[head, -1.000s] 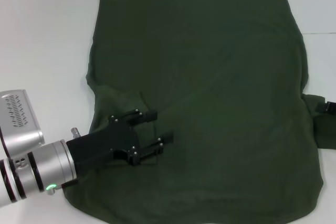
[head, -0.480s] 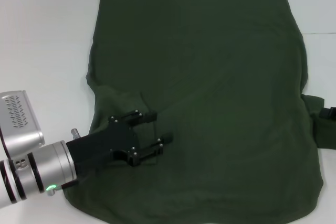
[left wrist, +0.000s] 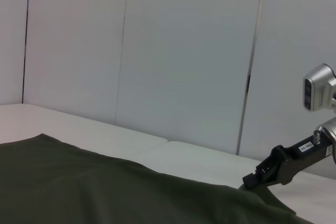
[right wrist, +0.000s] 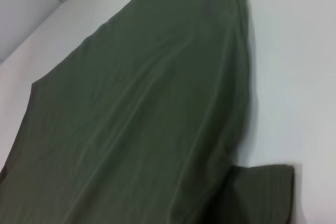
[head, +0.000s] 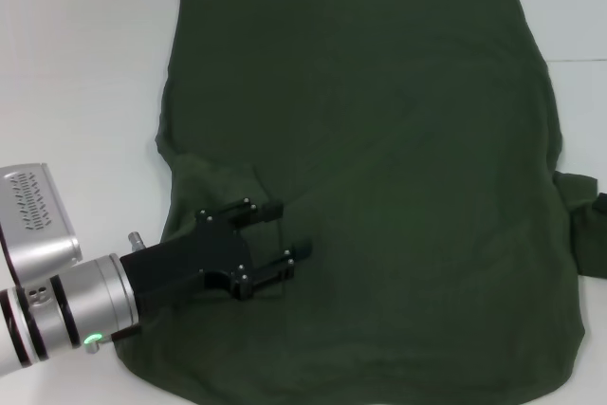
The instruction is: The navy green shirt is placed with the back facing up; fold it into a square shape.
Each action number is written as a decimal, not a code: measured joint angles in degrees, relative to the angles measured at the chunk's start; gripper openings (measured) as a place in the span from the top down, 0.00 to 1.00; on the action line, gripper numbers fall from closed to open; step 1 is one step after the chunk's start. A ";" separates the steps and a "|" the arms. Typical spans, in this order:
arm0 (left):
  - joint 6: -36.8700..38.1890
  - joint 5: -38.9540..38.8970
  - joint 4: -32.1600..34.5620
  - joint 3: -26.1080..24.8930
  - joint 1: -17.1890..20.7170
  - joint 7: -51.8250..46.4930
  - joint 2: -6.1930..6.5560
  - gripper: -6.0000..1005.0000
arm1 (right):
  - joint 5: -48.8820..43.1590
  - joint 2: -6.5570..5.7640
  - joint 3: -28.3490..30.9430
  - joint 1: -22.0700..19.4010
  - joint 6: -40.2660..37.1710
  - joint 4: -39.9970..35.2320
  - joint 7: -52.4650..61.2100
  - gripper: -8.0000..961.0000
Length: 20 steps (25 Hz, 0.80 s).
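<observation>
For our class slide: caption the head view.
Left gripper open above dark olive-green cotton shirt spread on white table.

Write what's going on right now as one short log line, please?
stage: left sleeve folded in | left gripper: open over navy green shirt | right gripper: at right sleeve | table

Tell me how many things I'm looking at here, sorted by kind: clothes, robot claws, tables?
Shirts: 1, the navy green shirt, spread flat.
Robot claws: 2, the left claw open above the shirt's near left part, and the right claw at the shirt's right edge.
Tables: 1, the white table.
Total: 4
</observation>
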 joint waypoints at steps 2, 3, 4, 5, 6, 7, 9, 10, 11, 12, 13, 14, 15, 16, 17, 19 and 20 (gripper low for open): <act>0.00 0.00 0.00 0.00 0.02 -0.04 0.00 0.37 | 0.00 0.00 1.04 -0.39 -0.06 -0.32 -0.34 0.93; 0.00 0.00 0.00 0.00 0.03 -0.09 0.00 0.37 | 0.00 -0.02 1.61 -0.60 -0.08 -0.47 -0.39 0.93; 0.00 0.00 0.00 0.00 0.06 -0.11 0.00 0.37 | 0.00 -0.06 2.01 -0.77 -0.07 -0.56 -0.42 0.93; 0.00 0.00 0.00 0.00 0.08 -0.13 0.00 0.37 | 0.00 -0.20 2.48 -0.99 -0.08 -0.59 -0.48 0.93; 0.00 0.00 -0.02 0.00 0.11 -0.13 0.00 0.37 | 0.00 -0.37 3.00 -1.25 -0.09 -0.64 -0.62 0.93; 0.01 0.00 -0.03 -0.04 0.15 -0.14 0.00 0.37 | 0.00 -0.54 3.55 -1.48 -0.12 -0.70 -0.82 0.93; 0.10 0.00 -0.07 -0.18 0.23 -0.17 -0.04 0.37 | 0.00 -0.93 4.61 -1.80 -0.20 -0.78 -1.13 0.93; 0.25 0.00 -0.08 -0.29 0.27 -0.23 -0.09 0.37 | 0.00 -1.22 5.09 -1.94 -0.26 -0.82 -1.25 0.93; 0.25 0.00 -0.08 -0.29 0.27 -0.23 -0.09 0.37 | -0.01 -1.51 5.30 -2.03 -0.36 -0.85 -1.28 0.93; 0.33 0.00 -0.09 -0.34 0.27 -0.26 -0.09 0.37 | 0.00 -1.88 5.45 -2.09 -0.53 -0.89 -1.29 0.93; 0.36 0.00 -0.09 -0.38 0.27 -0.28 -0.09 0.37 | 0.00 -2.19 5.47 -2.14 -0.66 -0.95 -1.29 0.93; 0.36 -0.01 -0.08 -0.43 0.27 -0.33 -0.09 0.37 | -0.01 -2.47 5.49 -2.16 -0.71 -1.07 -1.29 0.93; 0.37 -0.04 -0.09 -0.45 0.27 -0.38 -0.09 0.37 | 0.00 -2.71 5.49 -2.16 -0.73 -1.24 -1.29 0.93; 0.38 -0.07 -0.09 -0.46 0.27 -0.42 -0.09 0.37 | 0.00 -3.03 5.50 -2.15 -0.73 -1.54 -1.29 0.93; 0.40 -0.10 -0.09 -0.46 0.27 -0.46 -0.09 0.37 | -0.01 -3.22 5.50 -2.13 -0.74 -1.76 -1.29 0.93; 0.47 -0.13 -0.09 -0.46 0.27 -0.52 -0.13 0.37 | -0.13 -3.58 5.50 -2.00 -0.86 -2.33 -1.29 0.93; 0.50 -0.15 -0.09 -0.46 0.27 -0.54 -0.15 0.37 | -0.20 -3.73 5.50 -1.94 -0.92 -2.65 -1.29 0.93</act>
